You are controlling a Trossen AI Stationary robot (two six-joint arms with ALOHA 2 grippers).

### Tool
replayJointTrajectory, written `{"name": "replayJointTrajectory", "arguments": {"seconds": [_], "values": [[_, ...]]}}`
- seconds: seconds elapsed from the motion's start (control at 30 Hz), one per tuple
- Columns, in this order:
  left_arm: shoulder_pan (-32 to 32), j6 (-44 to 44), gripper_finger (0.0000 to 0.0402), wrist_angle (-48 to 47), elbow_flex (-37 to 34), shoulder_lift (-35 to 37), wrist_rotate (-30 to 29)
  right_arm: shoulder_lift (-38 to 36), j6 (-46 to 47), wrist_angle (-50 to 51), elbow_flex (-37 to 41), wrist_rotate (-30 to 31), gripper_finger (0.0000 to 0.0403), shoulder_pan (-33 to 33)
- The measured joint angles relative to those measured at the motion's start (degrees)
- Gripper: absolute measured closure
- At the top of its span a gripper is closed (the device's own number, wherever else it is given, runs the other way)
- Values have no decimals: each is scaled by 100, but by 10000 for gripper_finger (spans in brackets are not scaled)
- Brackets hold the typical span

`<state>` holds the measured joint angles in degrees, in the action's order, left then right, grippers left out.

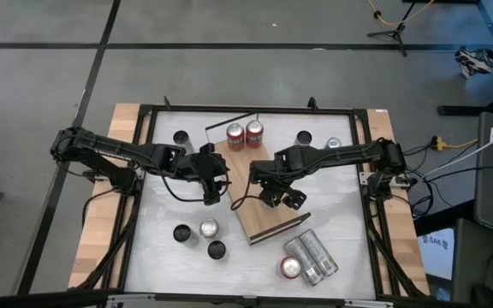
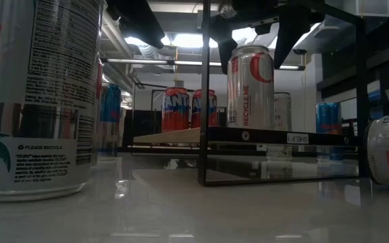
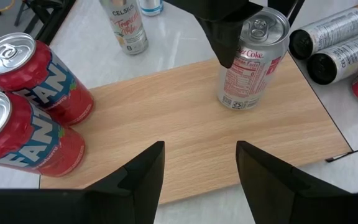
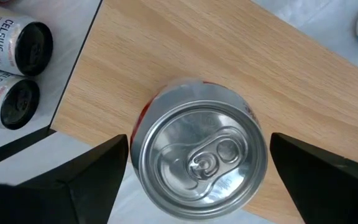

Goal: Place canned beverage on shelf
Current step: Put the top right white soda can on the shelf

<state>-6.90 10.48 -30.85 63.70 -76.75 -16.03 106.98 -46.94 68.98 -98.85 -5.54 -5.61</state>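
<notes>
Straddling one silver Diet Coke can (image 4: 199, 152) upright on the shelf (image 1: 248, 202), the right gripper (image 4: 197, 177) spreads wide without touching, two red Fanta cans (image 1: 245, 134) standing at the shelf's rail end

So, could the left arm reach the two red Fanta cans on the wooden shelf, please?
Probably yes: the left gripper, jaws open and empty, faces the two red Fanta cans across bare light-brown wooden shelf; the right gripper straddles the silver Diet Coke can, off to the side.

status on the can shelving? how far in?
Done: two red Fanta cans and a Diet Coke can stand on the shelf. In hand: right gripper open around the Coke, not gripping. Left: the Celsius cans on the table.
</notes>
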Motion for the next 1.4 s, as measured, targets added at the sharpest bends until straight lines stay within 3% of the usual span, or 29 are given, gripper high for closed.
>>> {"name": "replayJointTrajectory", "arguments": {"seconds": [0.33,1.03,1.4], "values": [[-28,2,210,-48,0,0,72,105,6,11,9,98,17,0],[-249,164,210,-755,0,673,-151,98,85,-56,9,210,19,-2],[-249,308,210,-1064,0,761,-151,98,321,-60,4,210,117,0]]}}
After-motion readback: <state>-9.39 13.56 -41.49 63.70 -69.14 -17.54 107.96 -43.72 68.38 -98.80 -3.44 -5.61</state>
